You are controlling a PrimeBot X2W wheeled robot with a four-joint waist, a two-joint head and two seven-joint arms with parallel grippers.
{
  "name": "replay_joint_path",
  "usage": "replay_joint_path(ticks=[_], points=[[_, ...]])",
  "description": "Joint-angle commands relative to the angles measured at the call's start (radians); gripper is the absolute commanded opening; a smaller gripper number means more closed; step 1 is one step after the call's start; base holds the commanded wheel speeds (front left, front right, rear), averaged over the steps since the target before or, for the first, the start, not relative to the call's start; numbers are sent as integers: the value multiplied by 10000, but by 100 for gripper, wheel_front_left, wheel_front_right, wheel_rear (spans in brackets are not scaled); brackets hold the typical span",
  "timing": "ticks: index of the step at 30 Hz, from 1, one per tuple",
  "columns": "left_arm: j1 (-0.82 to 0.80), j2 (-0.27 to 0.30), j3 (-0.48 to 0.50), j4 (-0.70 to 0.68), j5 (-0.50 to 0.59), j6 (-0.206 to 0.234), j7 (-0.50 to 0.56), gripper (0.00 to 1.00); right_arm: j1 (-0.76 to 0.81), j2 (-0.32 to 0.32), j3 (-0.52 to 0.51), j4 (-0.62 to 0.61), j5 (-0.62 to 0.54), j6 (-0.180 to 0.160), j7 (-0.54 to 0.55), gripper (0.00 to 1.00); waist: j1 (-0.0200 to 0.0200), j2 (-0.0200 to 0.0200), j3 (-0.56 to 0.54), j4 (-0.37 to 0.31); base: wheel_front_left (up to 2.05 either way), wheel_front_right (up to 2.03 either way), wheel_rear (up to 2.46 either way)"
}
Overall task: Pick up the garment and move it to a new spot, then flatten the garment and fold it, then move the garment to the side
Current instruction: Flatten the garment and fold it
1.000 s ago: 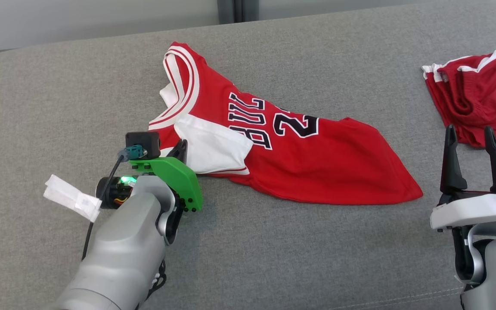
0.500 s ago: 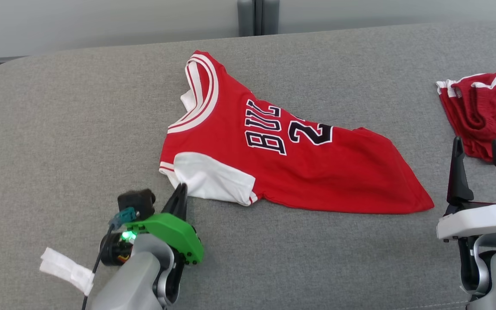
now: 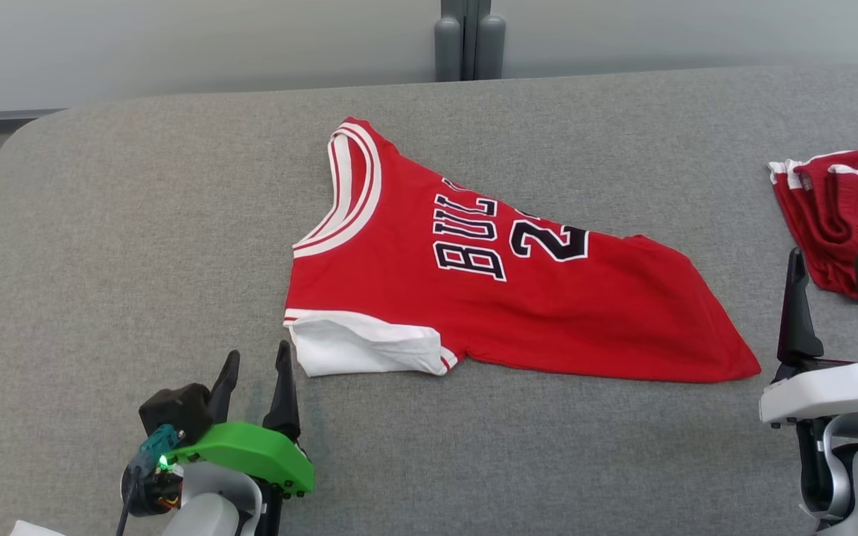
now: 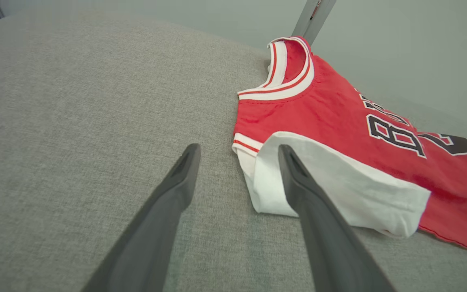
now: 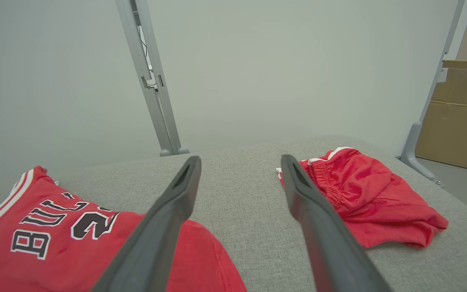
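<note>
Lying spread out mid-bench, the red jersey (image 3: 518, 298) sits front-up on the grey fabric-covered bench (image 3: 138, 246). Its striped neck opening is toward the far left and its hem runs out to a point on the right. Black lettering and a number show across the chest. The white sleeve (image 3: 362, 350) is at its near-left corner and looks folded or bunched.

The left gripper (image 3: 257, 353) is low at the near left with its fingers spread apart and nothing between them. It is just beside the sleeve's corner. In the left wrist view one finger overlaps the white cloth, but contact can't be told.

The right gripper (image 3: 828, 259) is at the near right with its fingers apart and empty, near the jersey's hem tip.

Crumpled red shorts (image 3: 846, 216) lie at the far right of the bench, apart from the jersey. A grey metal post (image 3: 466, 41) stands behind the bench, and a cardboard box (image 5: 456, 117) is off to the right.
</note>
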Motion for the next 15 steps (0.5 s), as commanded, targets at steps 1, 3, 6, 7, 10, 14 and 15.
replay_joint_path(ticks=[1,3,6,7,10,14,15], points=[[187,103,68,-301,335,83,-1,100,97,-25,22,-42,41,-12,20,100,0,-1,-10,-20,0,0,0],[179,100,100,-731,670,139,-1,100,63,-26,63,-56,57,-12,27,100,0,-1,0,-77,0,0,0],[-14,-74,99,-1196,933,94,-1,100,34,-26,82,-79,68,-12,43,100,0,-1,43,-165,0,0,0],[-141,-120,15,-1218,951,51,16,100,38,-26,73,-81,67,-12,53,100,0,-1,62,-193,0,0,0],[-654,-279,-284,-937,1102,-30,371,100,11,-25,91,-64,41,-12,59,100,0,-1,139,-271,0,0,0],[-1925,-619,-781,488,1191,-63,1577,100,-200,-25,254,8,59,-12,67,100,0,-1,322,-437,0,0,0],[-2145,-689,-817,768,1189,-22,1777,100,-220,-25,280,31,60,-12,66,100,0,-1,350,-458,0,0,0]])
